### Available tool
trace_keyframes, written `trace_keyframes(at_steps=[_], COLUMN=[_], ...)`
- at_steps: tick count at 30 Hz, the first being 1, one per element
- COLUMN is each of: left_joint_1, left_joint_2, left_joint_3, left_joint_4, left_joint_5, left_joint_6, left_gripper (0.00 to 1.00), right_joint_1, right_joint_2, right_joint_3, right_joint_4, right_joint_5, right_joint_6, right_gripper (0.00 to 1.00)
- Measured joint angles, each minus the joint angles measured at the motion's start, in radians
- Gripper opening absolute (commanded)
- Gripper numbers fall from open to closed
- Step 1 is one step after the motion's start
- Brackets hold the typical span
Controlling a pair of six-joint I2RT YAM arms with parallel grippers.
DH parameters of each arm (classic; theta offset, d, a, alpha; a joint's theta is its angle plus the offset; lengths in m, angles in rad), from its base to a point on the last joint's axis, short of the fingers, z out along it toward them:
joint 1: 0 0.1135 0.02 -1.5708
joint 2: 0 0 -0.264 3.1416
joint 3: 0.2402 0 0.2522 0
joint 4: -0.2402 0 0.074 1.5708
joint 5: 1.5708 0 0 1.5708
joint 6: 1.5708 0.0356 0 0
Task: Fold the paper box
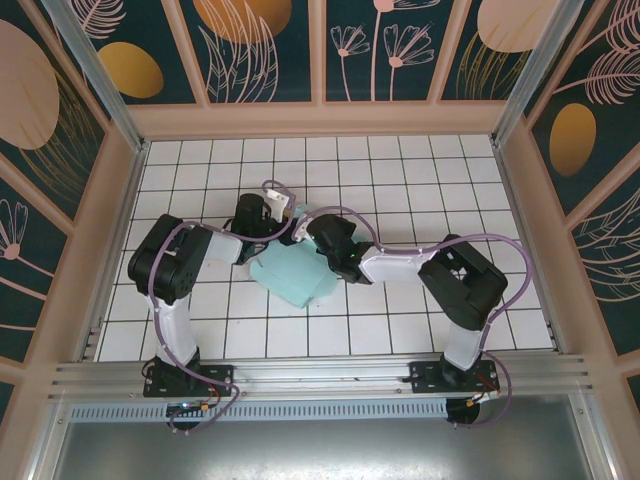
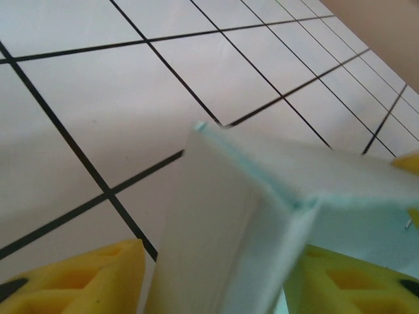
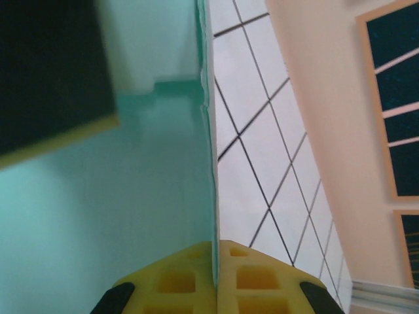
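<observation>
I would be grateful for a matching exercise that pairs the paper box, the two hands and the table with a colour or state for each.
Things:
1. paper box
2. left hand
3. right hand
4. table

Colour or state:
A. white squares with dark lines
B. shut on a thin card edge
C. pale blue-green
D. open, straddling a folded corner

Right pairs: 1-C, 2-D, 3-B, 4-A.
</observation>
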Motion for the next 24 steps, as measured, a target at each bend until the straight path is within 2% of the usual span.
trace_keyframes(at_steps=[8, 12, 19, 24], left_joint_1=[0.008, 0.028, 0.053, 0.055], left_joint_2=[-0.038, -0.055, -0.063, -0.060], left_joint_3=[-0.061, -0.077, -0.088, -0.085], left_joint_4=[0.050, 0.107, 0.145, 0.099], left_joint_5=[0.013, 0.040, 0.079, 0.090], left_joint_6=[-0.066, -0.113, -0.143, -0.091], left_gripper=[0.69, 0.69, 0.60, 0.55], right_joint_1=[0.002, -0.002, -0.011, -0.011], right_joint_2=[0.000, 0.000, -0.008, -0.010], right_joint_3=[0.000, -0.001, -0.005, -0.005], right_joint_4=[-0.011, -0.011, -0.013, -0.017], right_joint_5=[-0.025, -0.005, 0.010, 0.009], right_joint_6=[-0.008, -0.023, -0.039, -0.038], right_gripper=[0.00, 0.00, 0.00, 0.00])
